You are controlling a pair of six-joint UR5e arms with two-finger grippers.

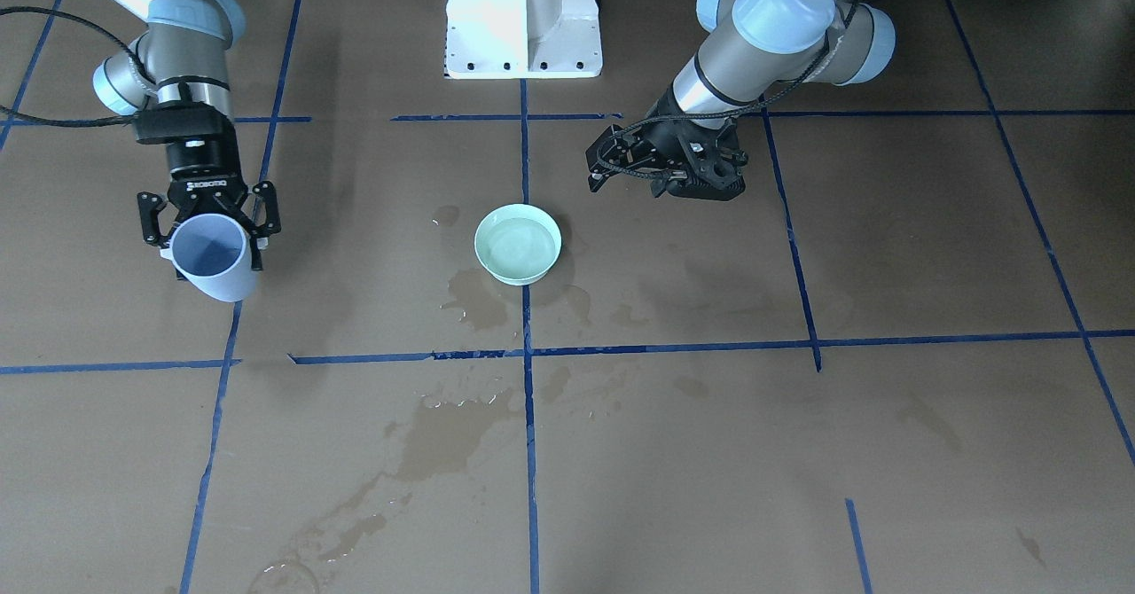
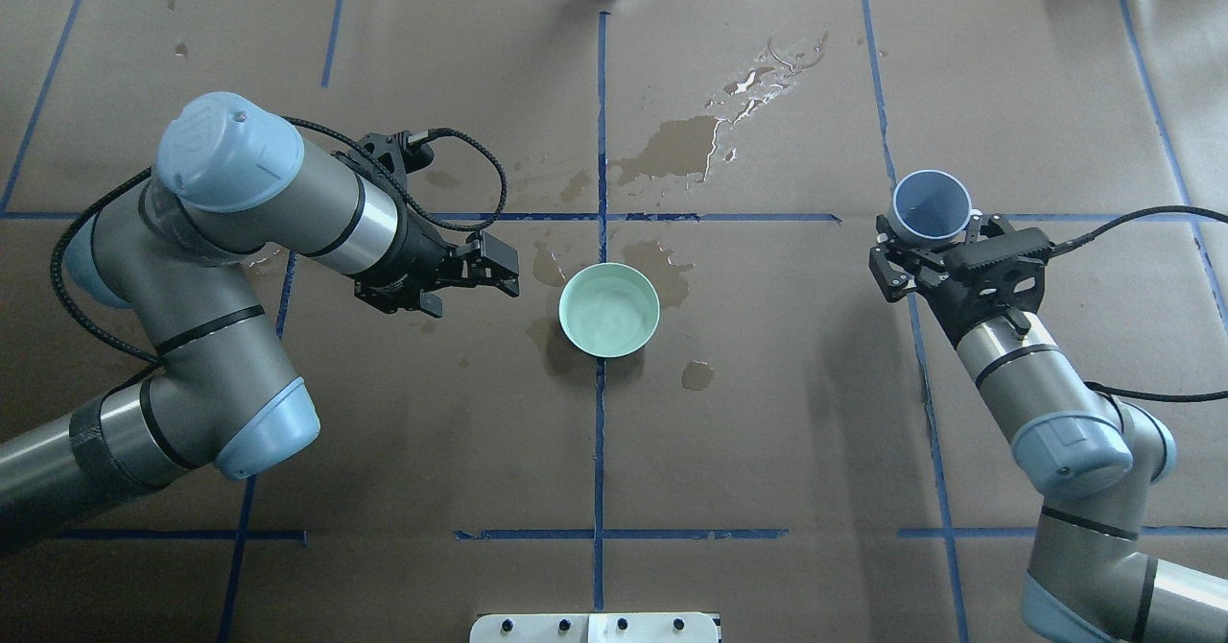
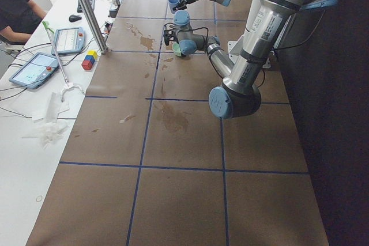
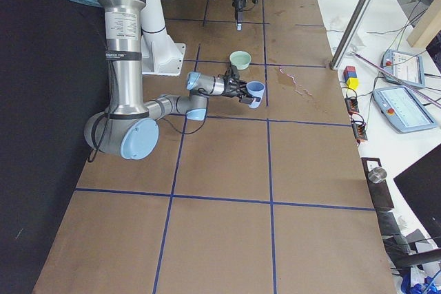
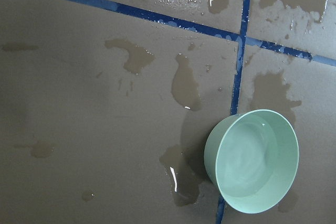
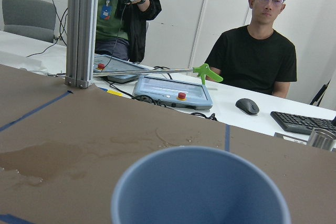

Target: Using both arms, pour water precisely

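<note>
The green bowl stands alone in the middle of the table, with open room all round it. The left gripper hangs just beside the bowl, a small gap between them. The right gripper, with the blue cup in it, is well apart; the way from it to the bowl is bare table with wet patches.

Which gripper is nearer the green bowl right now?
Left. The left gripper hovers close beside the green bowl, on the robot's left; the right gripper, shut on the blue cup, is well off to the bowl's other side.
</note>
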